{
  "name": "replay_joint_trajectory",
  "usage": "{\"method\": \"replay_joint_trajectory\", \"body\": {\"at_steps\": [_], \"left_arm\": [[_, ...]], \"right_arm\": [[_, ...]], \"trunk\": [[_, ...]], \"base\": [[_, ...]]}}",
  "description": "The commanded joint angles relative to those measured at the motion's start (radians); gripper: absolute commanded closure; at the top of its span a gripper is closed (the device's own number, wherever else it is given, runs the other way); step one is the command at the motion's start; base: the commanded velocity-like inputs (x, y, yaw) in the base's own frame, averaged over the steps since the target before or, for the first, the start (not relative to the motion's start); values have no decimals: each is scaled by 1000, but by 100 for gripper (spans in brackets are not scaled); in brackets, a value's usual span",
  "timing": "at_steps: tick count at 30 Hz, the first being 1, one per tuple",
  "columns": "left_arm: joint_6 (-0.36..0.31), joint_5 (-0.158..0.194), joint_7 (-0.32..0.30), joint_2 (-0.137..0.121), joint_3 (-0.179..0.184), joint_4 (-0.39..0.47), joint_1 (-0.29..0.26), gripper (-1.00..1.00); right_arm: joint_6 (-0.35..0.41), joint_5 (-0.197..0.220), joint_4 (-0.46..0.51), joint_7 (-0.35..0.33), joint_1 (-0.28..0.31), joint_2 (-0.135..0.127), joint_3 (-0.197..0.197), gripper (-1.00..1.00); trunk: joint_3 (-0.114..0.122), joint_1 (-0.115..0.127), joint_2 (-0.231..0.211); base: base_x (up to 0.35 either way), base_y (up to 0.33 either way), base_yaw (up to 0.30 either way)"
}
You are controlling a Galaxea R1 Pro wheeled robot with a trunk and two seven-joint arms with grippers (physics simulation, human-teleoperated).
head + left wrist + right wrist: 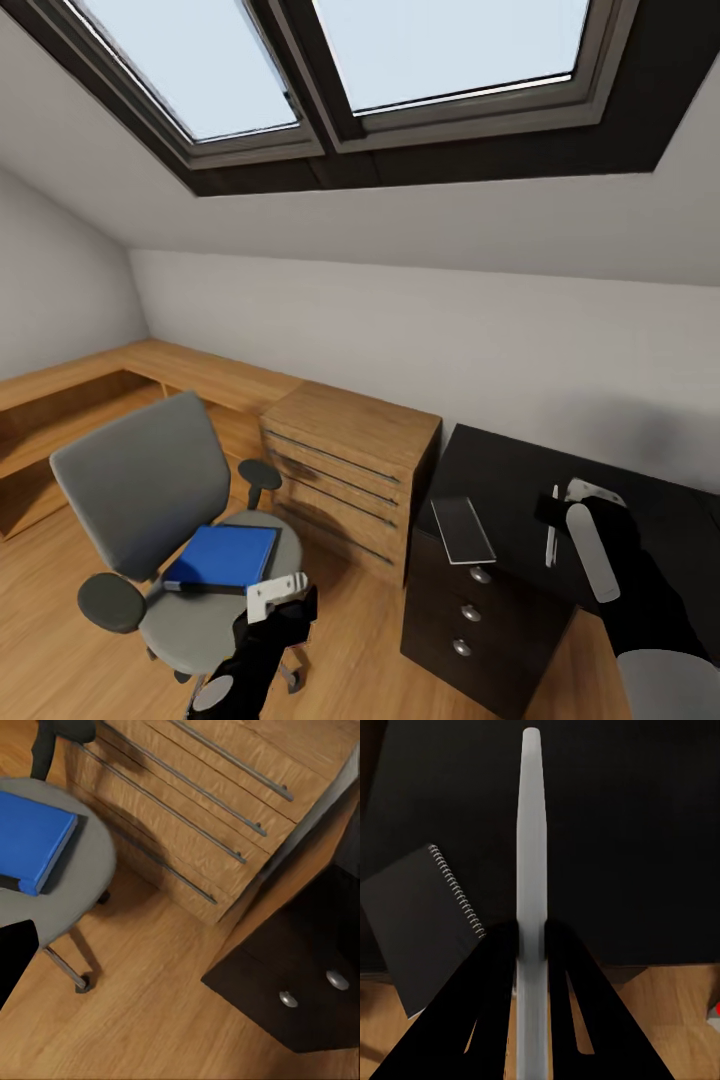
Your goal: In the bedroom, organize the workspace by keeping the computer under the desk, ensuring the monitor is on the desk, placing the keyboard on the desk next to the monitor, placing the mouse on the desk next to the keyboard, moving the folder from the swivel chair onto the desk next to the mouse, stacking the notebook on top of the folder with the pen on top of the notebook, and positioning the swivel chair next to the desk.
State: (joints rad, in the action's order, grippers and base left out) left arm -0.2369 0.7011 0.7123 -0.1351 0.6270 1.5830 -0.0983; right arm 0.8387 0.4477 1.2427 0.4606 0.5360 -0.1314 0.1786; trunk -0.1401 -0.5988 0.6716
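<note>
The grey swivel chair [150, 490] stands on the wood floor left of the desk [500, 470]. A blue folder [222, 556] lies flat on its seat [86, 870] and appears again in the left wrist view [34, 840]. My left gripper [280, 592] hovers just in front of the seat, open and empty, with one finger [13, 960] visible. Over the black desk top, my right gripper [553, 512] is shut on the thin white pen [531, 832]. A dark spiral notebook [462, 528] lies beside it on the desk corner [420, 922], overhanging the edge.
A low light-wood cabinet [350, 460] with long handles [187, 810] stands between chair and desk. The desk's black drawer unit [480, 620] has round knobs [288, 999]. A wood bench [90, 390] runs along the left wall under the sloped ceiling.
</note>
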Motion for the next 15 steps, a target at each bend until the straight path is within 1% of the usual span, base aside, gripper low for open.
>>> {"method": "replay_joint_trajectory", "body": {"at_steps": [1, 4, 6, 7, 11, 12, 13, 15], "left_arm": [[-6, 4, 8, 4, -6, 3, -1, -100], [-10, 1, 10, 13, -22, 5, -1, -100], [-12, 0, 11, 14, -29, 6, -1, -100], [-12, -1, 12, 14, -31, 6, -1, -100], [-12, -3, 13, 14, -35, 6, -1, -100], [-12, -3, 14, 14, -36, 6, -1, -100], [-12, -3, 14, 14, -35, 6, -1, -100], [-12, -3, 14, 14, -35, 6, -1, -100]], "right_arm": [[-2, 12, 0, 7, 1, 0, 0, 100], [-19, 8, -11, 7, 1, 0, 0, 100], [-27, -6, -26, 7, 2, 0, -1, 100], [-30, -21, -35, 7, 2, 0, -1, 100], [-34, -56, -50, 7, 2, 3, -2, 100], [-34, -67, -55, 6, 2, 3, -18, 100], [-35, -68, -56, 6, 2, 3, -27, 100], [-35, -69, -57, 6, 2, 3, -33, 100]], "trunk": [[-2, -1, 1], [-2, -1, 1], [-2, -1, 1], [-2, -1, 1], [-2, -1, 1], [-2, -1, 1], [-2, -1, 1], [-2, -1, 1]], "base": [[225, 0, 0], [266, 0, 0], [298, -9, 0], [307, -36, 0], [314, -59, 0], [319, -80, 0], [319, -82, 0], [320, -84, 0]]}}
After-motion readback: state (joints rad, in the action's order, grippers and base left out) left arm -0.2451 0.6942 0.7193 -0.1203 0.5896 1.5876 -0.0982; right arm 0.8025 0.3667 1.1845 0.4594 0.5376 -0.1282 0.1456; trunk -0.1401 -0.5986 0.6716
